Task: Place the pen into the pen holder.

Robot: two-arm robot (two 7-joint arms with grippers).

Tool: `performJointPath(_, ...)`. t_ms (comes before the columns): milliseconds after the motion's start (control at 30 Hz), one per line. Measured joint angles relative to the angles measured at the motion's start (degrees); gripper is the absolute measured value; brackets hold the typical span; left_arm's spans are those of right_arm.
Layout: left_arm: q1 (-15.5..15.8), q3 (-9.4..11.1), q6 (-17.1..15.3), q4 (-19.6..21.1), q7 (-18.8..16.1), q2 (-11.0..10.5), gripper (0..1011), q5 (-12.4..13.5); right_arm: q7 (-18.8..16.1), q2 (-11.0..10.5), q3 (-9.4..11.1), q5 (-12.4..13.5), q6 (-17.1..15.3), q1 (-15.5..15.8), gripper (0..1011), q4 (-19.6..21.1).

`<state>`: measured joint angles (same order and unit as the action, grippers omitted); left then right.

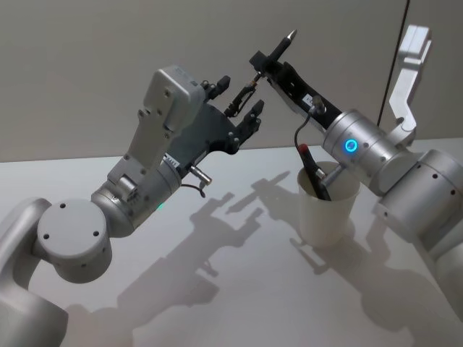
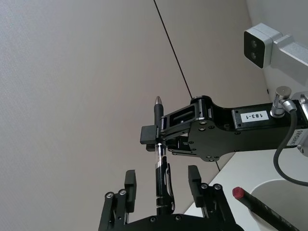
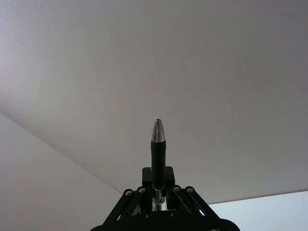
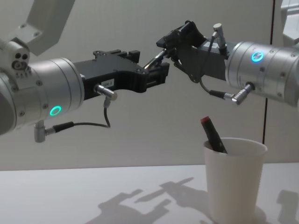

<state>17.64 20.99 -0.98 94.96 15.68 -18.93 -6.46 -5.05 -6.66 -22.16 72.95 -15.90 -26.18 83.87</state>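
Two robot arms meet in mid-air above a white desk (image 1: 217, 303), passing a black pen (image 2: 159, 159) between them. The right gripper (image 2: 159, 137) is clenched on the pen's upper barrel, silver tip pointing up, while the left gripper (image 2: 162, 185) stands released, its fingers apart on either side of the pen's lower end, which looks like a handover so the right arm can carry it. The pen holder (image 4: 233, 179), a white paper cup already holding a red-capped pen (image 4: 213, 134), waits on the desk below the right arm.
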Motion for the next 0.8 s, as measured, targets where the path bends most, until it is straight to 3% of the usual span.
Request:
performJointPath(233, 0.00, 0.00, -0.01, -0.01, 0.00, 0.00, 841, 0.00, -0.29, -0.11, 0.11, -0.02, 1.00, 0.00, 131, 0.56)
performJointPath(467, 0.00, 0.00, -0.02, -0.01, 0.00, 0.00, 1001, 0.00, -1.02, -0.72, 0.85, -0.51, 4.13, -0.09, 130, 2.49)
performJointPath(800, 0.00, 0.00, -0.02, -0.01, 0.00, 0.00, 1001, 0.00, -2.20, -2.97, 2.42, -3.23, 8.60, 0.32, 131, 6.39)
